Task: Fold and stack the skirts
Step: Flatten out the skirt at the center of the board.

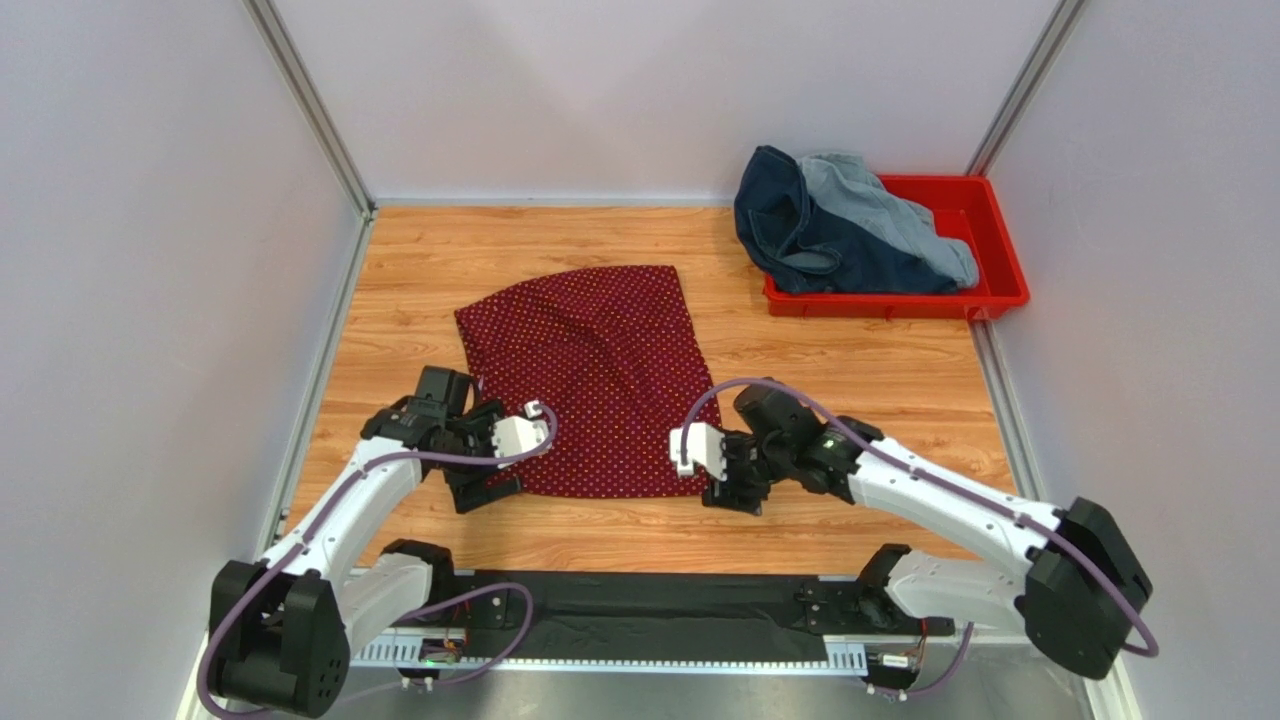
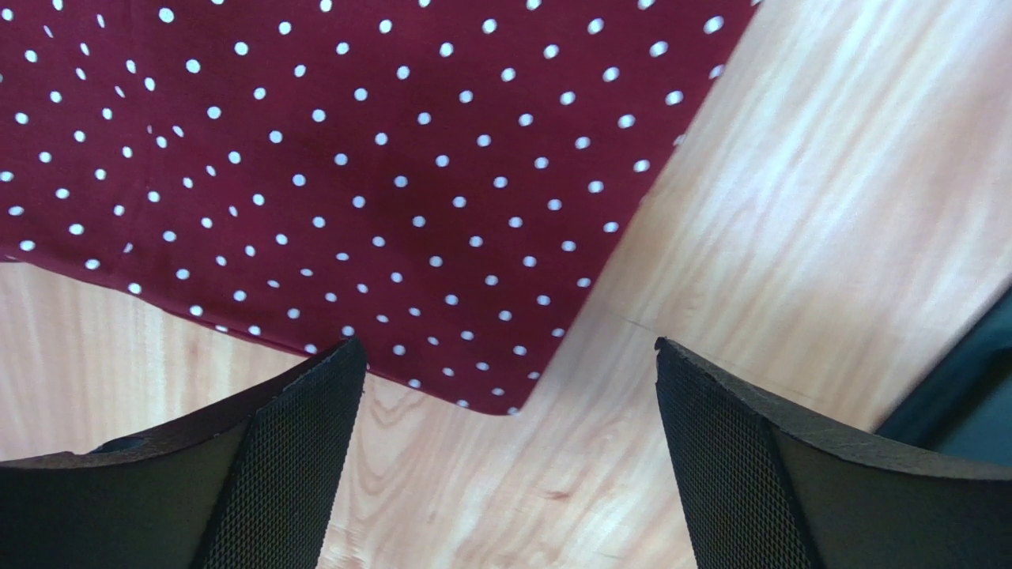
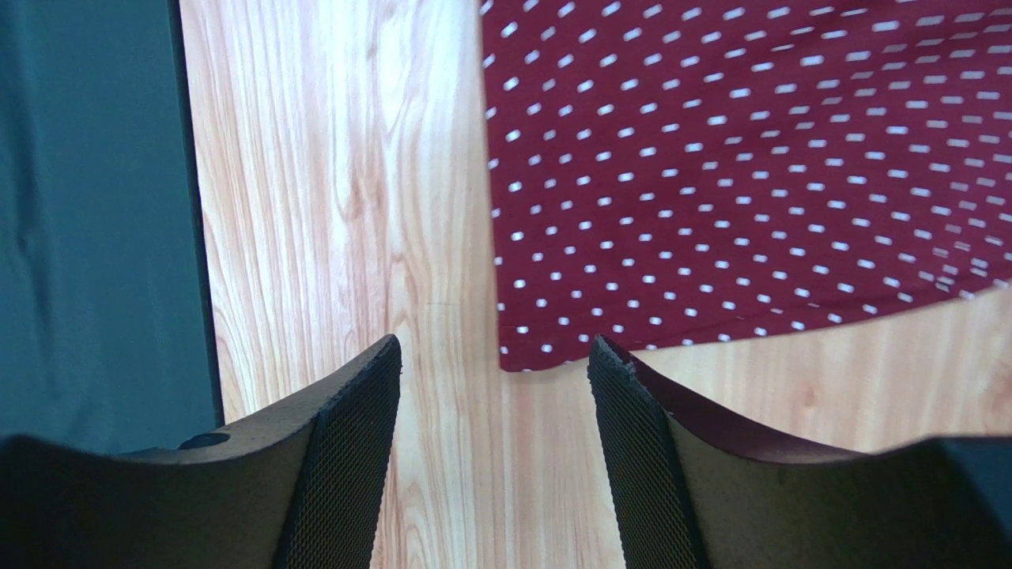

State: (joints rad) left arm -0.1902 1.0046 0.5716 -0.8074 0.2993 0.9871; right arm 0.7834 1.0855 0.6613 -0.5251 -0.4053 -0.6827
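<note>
Dotted skirt (image 1: 586, 375) lies flat mid-tabletop (image 1: 902, 375).
Left gripper (image 2: 505, 356) and right gripper (image 3: 493, 350) are spread at its near corners (nothing between their fingers); navy skirt (image 1: 812, 225) and pale denim skirt (image 1: 887, 210) are heaped in the tray (image 1: 999, 285) at the far right corner.

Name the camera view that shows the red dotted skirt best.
Top external: it alone shows the whole red dotted skirt, spread out flat. Each wrist view shows only one near corner of it.

Red dotted skirt (image 1: 586, 375) lies flat; denim skirts (image 1: 819, 233) heaped apart.
</note>
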